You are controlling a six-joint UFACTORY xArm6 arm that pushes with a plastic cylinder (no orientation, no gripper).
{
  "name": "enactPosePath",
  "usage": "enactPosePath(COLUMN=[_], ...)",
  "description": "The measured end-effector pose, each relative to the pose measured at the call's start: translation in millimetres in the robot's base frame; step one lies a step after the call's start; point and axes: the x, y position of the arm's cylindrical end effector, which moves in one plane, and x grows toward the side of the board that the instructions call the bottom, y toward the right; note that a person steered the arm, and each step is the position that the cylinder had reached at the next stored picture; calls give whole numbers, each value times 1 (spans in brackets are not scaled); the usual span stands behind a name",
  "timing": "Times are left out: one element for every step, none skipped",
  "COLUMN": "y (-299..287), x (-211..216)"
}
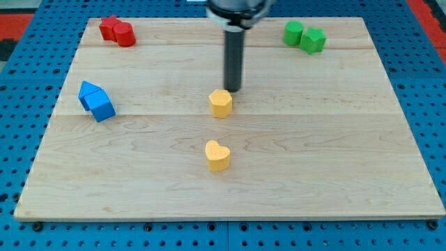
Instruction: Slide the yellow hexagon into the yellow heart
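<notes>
Yellow heart (217, 155) lies nearest, at the bench's (334, 167) lower centre.
Above it, apart, sits the yellow hexagon (221, 103); my tip (232, 90) stands just beyond the hexagon's upper right edge, contact unclear. No gripper is fitted. Red blocks (117, 31), green blocks (304, 35) and blue blocks (96, 100) lie well apart.

my tip (232, 90) just above yellow hexagon (221, 103), yellow heart (217, 155) below

Bare board separates yellow hexagon (220, 103); yellow heart (217, 155).
</notes>
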Motion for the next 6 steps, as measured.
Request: enactPosePath(y=[-13, -16, -14, -15, -16, -21], x=[28, 73, 109, 111, 122, 121])
